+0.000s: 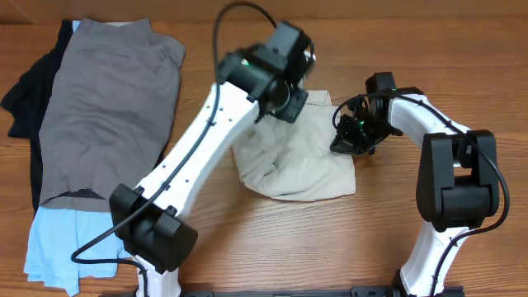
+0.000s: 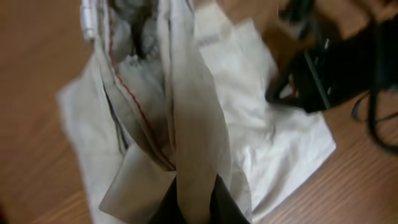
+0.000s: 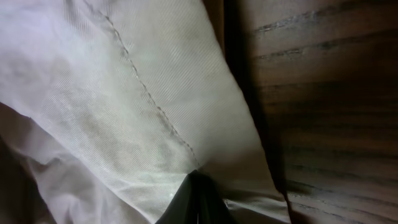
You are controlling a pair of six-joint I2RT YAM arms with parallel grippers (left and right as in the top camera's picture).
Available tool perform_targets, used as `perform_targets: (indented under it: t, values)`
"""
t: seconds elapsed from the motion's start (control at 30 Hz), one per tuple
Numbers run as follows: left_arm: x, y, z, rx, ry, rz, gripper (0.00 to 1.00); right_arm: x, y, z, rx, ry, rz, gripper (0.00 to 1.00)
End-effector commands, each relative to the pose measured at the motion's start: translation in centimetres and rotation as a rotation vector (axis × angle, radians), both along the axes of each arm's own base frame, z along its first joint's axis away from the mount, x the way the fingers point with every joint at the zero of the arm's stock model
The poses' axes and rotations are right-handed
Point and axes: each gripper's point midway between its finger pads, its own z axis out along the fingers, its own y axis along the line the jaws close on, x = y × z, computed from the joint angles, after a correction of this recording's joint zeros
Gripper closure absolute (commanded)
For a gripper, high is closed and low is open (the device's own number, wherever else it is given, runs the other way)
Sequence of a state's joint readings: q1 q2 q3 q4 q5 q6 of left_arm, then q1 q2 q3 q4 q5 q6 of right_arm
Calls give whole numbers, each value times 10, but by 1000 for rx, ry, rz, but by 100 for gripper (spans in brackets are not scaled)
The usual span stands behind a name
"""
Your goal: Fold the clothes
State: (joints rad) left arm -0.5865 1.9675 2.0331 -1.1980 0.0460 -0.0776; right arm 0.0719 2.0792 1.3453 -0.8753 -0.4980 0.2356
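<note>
Left fingers clench a raised fold of the beige shorts, the cloth hanging in a narrow ridge above the rest of the garment. The right fingers appear pinched together on the shorts' right-hand edge, low against the wood. The shorts lie crumpled at the centre of the worktop, between the two arms.

The likeliest trouble is the hold itself. The left pinch takes only a thin gather, so a pull across could let the fabric slide out and drop in a heap. If the right fingers give way at the edge, the whole garment would drag along instead of folding. The lower layer is already wrinkled, so a fold laid over it may sit crooked. The two wrists also work near each other and could knock together.

By count: one pair of beige shorts, two arms. Well apart at the left edge sits a pile of three other pieces: one pair of grey shorts, one black garment and one light-blue garment.
</note>
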Motion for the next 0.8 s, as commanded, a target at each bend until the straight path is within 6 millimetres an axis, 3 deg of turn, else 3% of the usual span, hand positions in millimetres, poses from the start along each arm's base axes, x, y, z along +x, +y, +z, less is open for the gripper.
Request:
perform_targets:
  t: [0.0,0.13,0.27,0.33,0.53,0.63,0.7,0.77]
  values:
    - [6,9,42,10,-99,17,96,-6,-1,-10,-26,16,3,96]
    - [5,19,40,51,-90,38,96,-8,-2,-12,-27,21,4,96]
    - [-1,-2,34,3,-59,-16,96,-8,-2,-12,-26,21,3,96]
    - [-6,-24,18,0,-34,-58,96,-8,-2,-12,-26,21,3,96]
    - [-21,-59,-34,-3,110,-109,96,-7,-2,-12,-26,17,2,96]
    - [-33,-89,-68,-39,199,-171,96,-5,-2,-11,-22,10,1,96]
    - [-37,-100,-87,-27,227,-182,96,-5,0,-10,-9,7,1,96]
    - [-38,-102,-97,-15,244,-181,88,-4,3,-9,7,3,1,96]
